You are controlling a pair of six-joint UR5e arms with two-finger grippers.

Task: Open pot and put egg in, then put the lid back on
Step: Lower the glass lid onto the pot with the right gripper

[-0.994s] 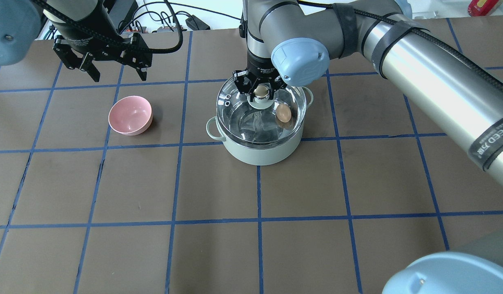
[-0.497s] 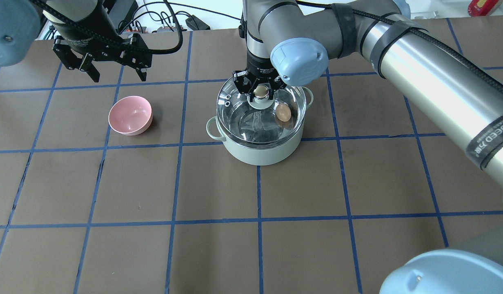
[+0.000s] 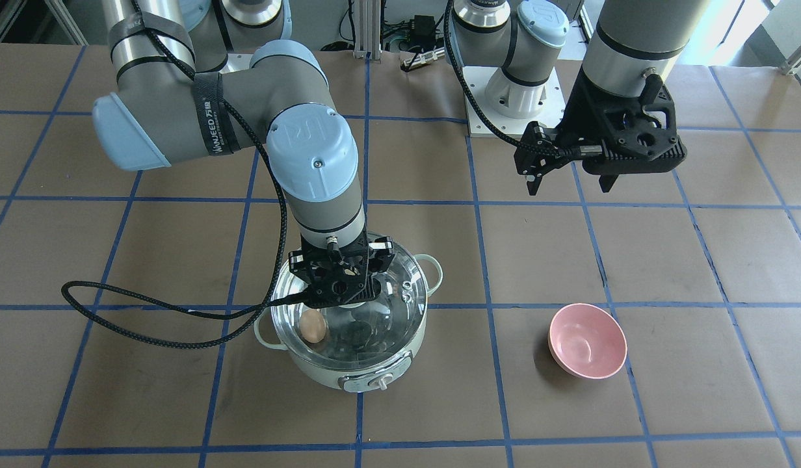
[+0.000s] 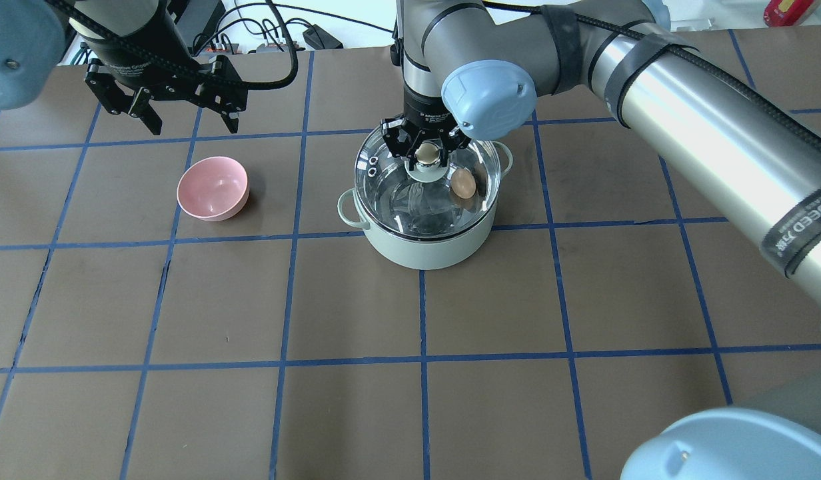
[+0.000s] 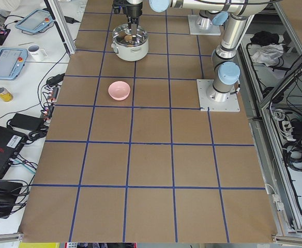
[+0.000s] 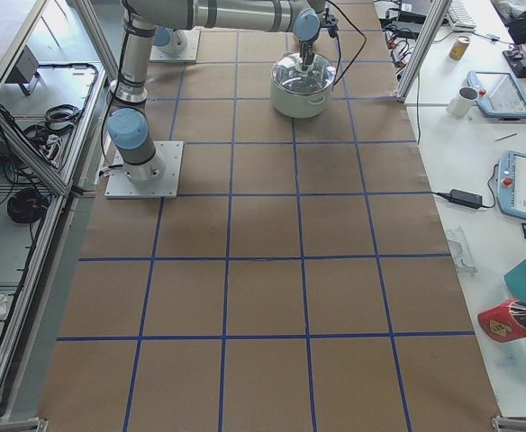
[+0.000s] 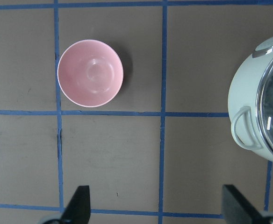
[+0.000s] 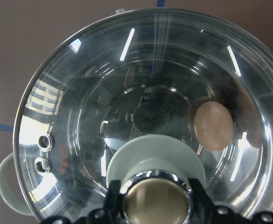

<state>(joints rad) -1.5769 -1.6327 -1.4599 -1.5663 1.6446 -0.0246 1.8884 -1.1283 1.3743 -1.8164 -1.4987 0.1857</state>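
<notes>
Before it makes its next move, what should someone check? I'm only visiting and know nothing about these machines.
1. Egg in the pot: ok. The egg lies inside the pot, seen through the glass.
2. Lid seated: ok. The lid looks level on the pot's rim.
3. Right tool released: not ok. The right tool is shut on the knob; it should open before lifting away.
4. Left tool clear: ok. The left tool is open, empty and well to the side of the pot.
5. Pink bowl clear: ok. The pink bowl stands apart from the pot.
</notes>
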